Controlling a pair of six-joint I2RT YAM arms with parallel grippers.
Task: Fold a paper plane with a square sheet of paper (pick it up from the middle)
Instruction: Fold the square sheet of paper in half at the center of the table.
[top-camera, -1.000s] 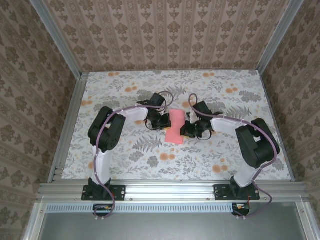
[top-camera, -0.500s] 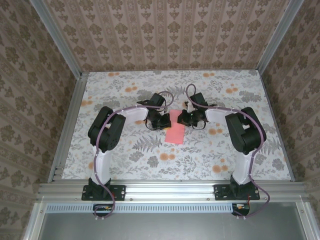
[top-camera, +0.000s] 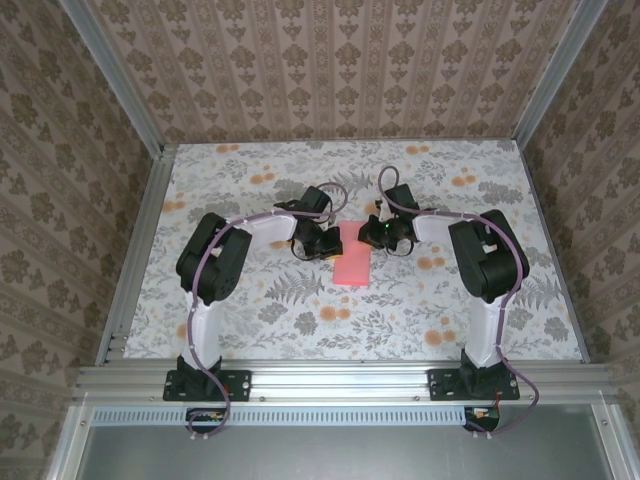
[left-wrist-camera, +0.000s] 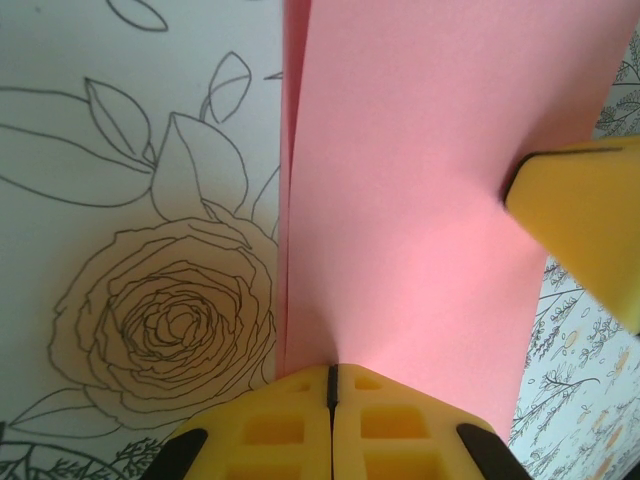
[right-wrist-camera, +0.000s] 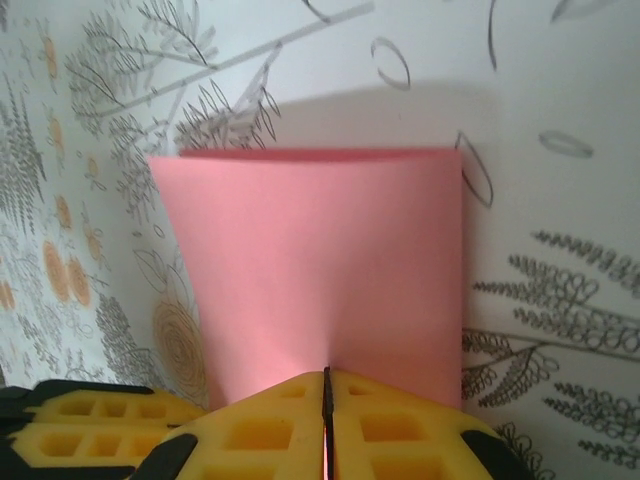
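Note:
The square sheet of paper (top-camera: 352, 262) lies in the middle of the table, folded into a pink rectangle. In the left wrist view the paper (left-wrist-camera: 420, 180) shows two layers along its left edge. My left gripper (top-camera: 328, 246) is shut, its yellow tips (left-wrist-camera: 331, 372) resting on the paper's left side. My right gripper (top-camera: 372, 236) is slightly open, its tips (right-wrist-camera: 325, 375) touching the paper (right-wrist-camera: 320, 250) from the opposite side, near the far end. No paper plane shape shows.
The table (top-camera: 250, 300) has a floral cover with orange flower prints. Aluminium rails (top-camera: 340, 378) run along the near edge and patterned walls close three sides. The two grippers sit close, facing each other across the paper.
My right gripper has slid along the paper's right side from its near part toward its far end. The left gripper has stayed where it was, and the paper has barely shifted.

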